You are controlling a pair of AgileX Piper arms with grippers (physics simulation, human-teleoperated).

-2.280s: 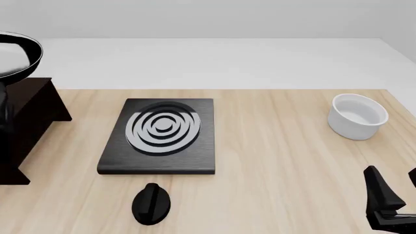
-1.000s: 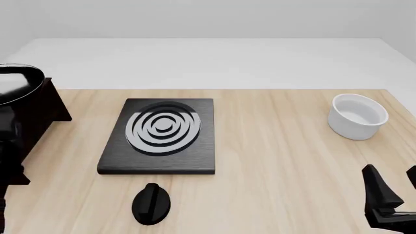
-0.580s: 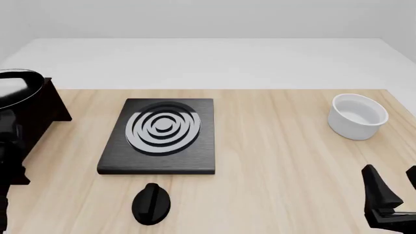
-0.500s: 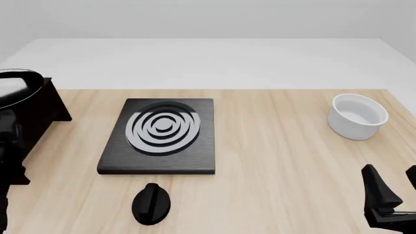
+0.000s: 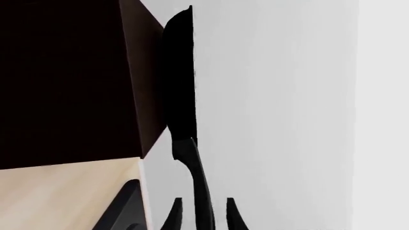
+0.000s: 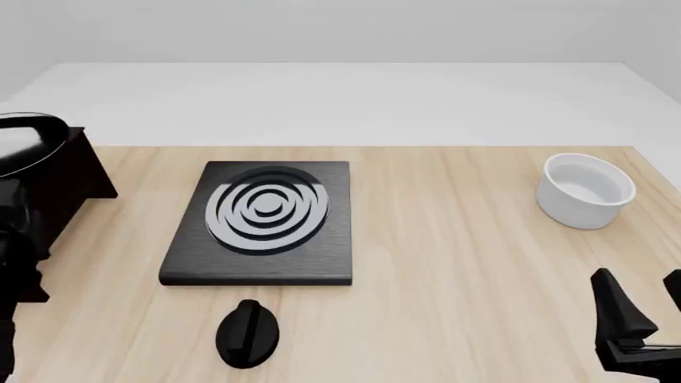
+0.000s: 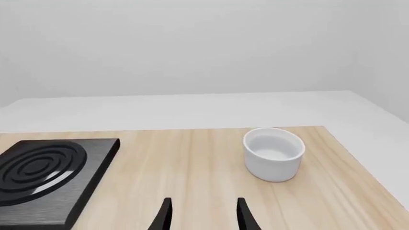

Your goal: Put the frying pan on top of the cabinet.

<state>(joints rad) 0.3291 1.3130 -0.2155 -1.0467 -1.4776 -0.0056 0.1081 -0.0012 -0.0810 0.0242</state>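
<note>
The frying pan [image 6: 21, 142] lies on the flat top of the dark cabinet [image 6: 59, 187] at the table's far left, partly cut off by the picture's edge. In the left wrist view the frying pan [image 5: 179, 81] shows edge-on against the cabinet [image 5: 64, 81]. Its thin handle [image 5: 199, 182] runs between the fingers of my left gripper [image 5: 203, 200], which is open, with a white gap on each side of the handle. My right gripper [image 6: 642, 281] hangs open and holds nothing near the front right corner; its fingers [image 7: 166, 211] frame bare table.
A black stove slab [image 6: 266, 223] with white rings sits mid-table, with a small black knob [image 6: 248, 333] in front of it. A white bowl [image 6: 585, 190] stands at the right. My left arm [image 6: 13, 255] stands dark in front of the cabinet.
The pan has come down from above the cabinet onto its top. Over the last half second it has barely shifted. The right arm has stayed where it was.
</note>
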